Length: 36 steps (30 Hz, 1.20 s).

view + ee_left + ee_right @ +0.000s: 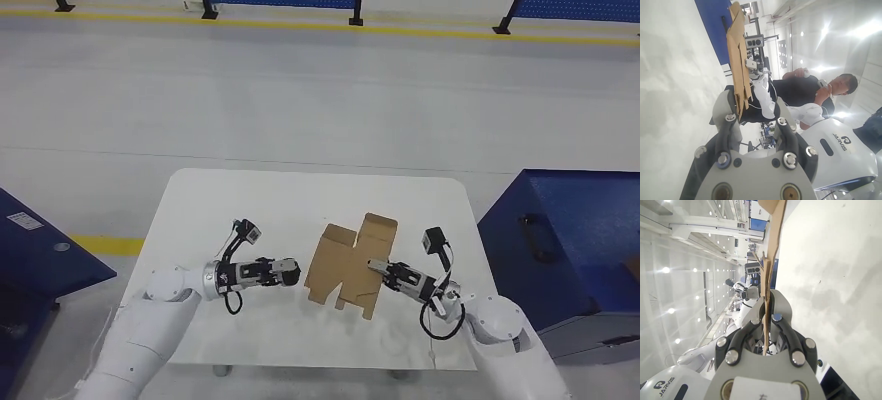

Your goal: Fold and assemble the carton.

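From the top view, one flat carton (350, 265) of plain brown corrugated card, notched into flaps at both ends, sits over the smooth white table (250, 200) with rounded corners. It lies between the two grippers: the left gripper (293, 270) is at one side edge and the right gripper (378, 267) at the opposite one. Two blue bins stand off the table, one (560, 250) beyond the right gripper's arm and one (40, 262) beyond the left's. In the left wrist view, the left gripper (751, 106) has its two grey metal jaws spread wide and clamps nothing. The carton (737, 56) is seen edge-on as a thin layered slab, and its frayed near corner lies right at the inner face of one jaw (whether it truly touches, I cannot tell). The right gripper (751, 64) is at the carton's far side. In the right wrist view, the right gripper (767, 306) has its two jaws pinched together on the carton (772, 247), whose thin edge runs straight out from between them, tilted off the mottled white table (829, 275). The left gripper (751, 293) shows past the card.
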Tool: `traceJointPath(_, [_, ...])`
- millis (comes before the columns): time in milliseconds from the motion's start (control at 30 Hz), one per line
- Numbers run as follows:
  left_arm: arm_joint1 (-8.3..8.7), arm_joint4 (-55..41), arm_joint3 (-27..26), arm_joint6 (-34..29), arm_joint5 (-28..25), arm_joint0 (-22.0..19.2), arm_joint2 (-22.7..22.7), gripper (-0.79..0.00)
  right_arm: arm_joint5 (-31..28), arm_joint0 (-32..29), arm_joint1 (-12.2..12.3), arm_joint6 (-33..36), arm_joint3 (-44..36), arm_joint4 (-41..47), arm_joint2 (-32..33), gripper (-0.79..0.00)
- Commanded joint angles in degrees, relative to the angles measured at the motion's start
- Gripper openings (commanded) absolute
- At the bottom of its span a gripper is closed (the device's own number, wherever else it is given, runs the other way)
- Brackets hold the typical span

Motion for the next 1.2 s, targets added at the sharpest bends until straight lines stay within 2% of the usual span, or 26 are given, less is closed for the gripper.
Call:
traceJointPath(0, [0.44, -1.5, 1.6, -0.7, 0.7, -0.4, -1.4, 0.000, 0.0, 0.0, 0.0, 0.0, 0.0, 0.0, 0.0, -0.785])
traceJointPath(100, [1.11, -1.1, 4.2, -0.9, 0.9, -1.2, -2.9, 0.000, 0.0, 0.0, 0.0, 0.0, 0.0, 0.0, 0.0, -0.785])
traceJointPath(233, [1.18, -0.6, 6.7, -0.4, 0.4, -2.5, -2.9, 0.000, 0.0, 0.0, 0.0, 0.0, 0.0, 0.0, 0.0, -0.785])
traceJointPath(500, [1.18, -0.6, 6.7, -0.4, 0.4, -2.5, -2.9, 0.000, 0.0, 0.0, 0.0, 0.0, 0.0, 0.0, 0.0, -0.785])
traceJointPath(600, [1.18, -0.6, 6.7, -0.4, 0.4, -2.5, -2.9, 0.000, -3.7, -0.3, -0.1, -4.5, -2.0, 5.7, 3.2, -0.785])
traceJointPath(667, [1.18, -0.6, 6.7, -0.4, 0.4, -2.5, -2.9, 0.000, -6.7, -1.0, 0.0, -4.5, -5.7, 8.7, 6.0, -0.785])
traceJointPath(800, [1.18, -0.6, 6.7, -0.4, 0.4, -2.5, -2.9, 0.000, -11.6, -2.5, 0.4, -2.5, -13.2, 11.5, 10.0, -0.785])
traceJointPath(867, [1.18, -0.6, 6.7, -0.4, 0.4, -2.5, -2.9, 0.000, -12.0, -3.1, 0.7, -0.5, -17.6, 12.3, 11.6, -0.785])
traceJointPath(1033, [1.18, -0.6, 6.7, -0.4, 0.4, -2.5, -2.9, 0.000, -10.3, -2.6, 1.3, 5.7, -24.9, 12.5, 13.1, -0.785])
traceJointPath(1167, [1.18, -0.6, 6.7, -0.4, 0.4, -2.5, -2.9, 0.000, -8.5, -0.2, 1.8, 9.8, -26.0, 13.8, 14.2, -0.785])
